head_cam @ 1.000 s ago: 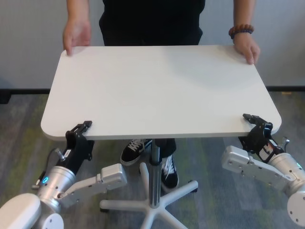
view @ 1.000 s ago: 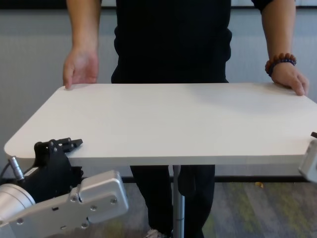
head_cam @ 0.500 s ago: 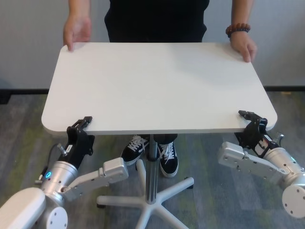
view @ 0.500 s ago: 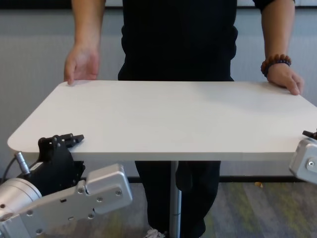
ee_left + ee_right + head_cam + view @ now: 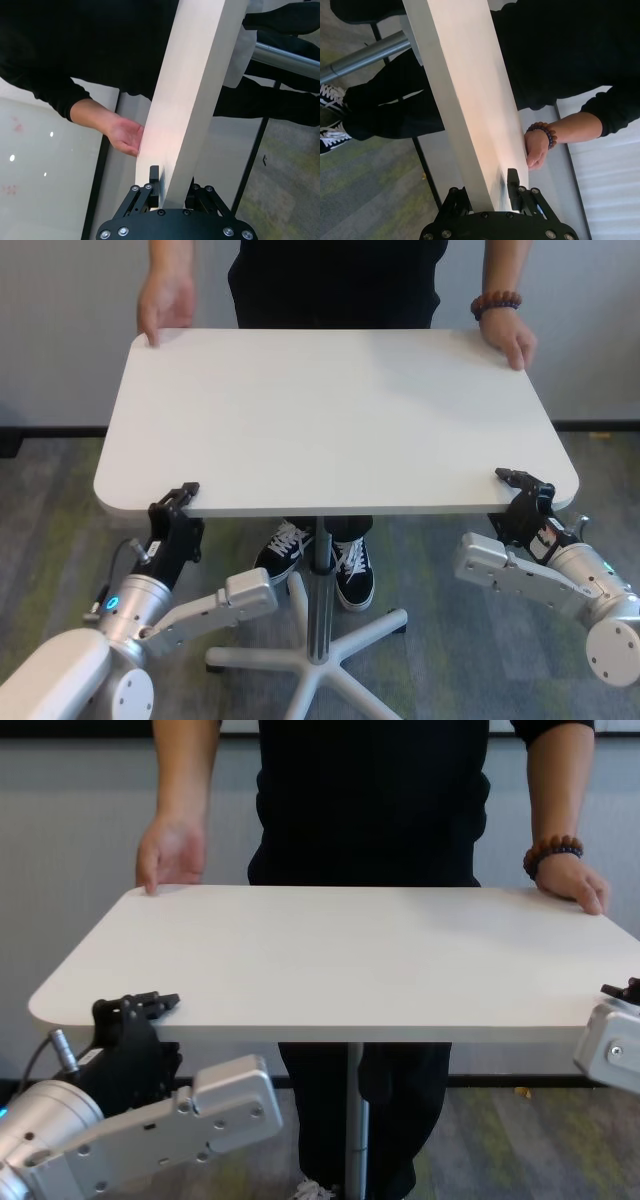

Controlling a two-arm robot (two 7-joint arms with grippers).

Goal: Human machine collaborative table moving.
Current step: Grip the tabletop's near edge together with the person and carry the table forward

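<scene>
Overhead, the worktop (image 5: 330,410) stood between robot and human (image 5: 335,280), whose palms rested on its far corners. The left hand (image 5: 178,502) and right hand (image 5: 520,485) each clamped the near edge at a corner. From the chest, both stayed at that edge. Each wrist view showed fingers (image 5: 154,181) pinching the slab from both faces.

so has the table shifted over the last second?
Yes. In the head view the table has moved away from the robot and slightly leftward against the black baseboard; both end effectors moved with it.
</scene>
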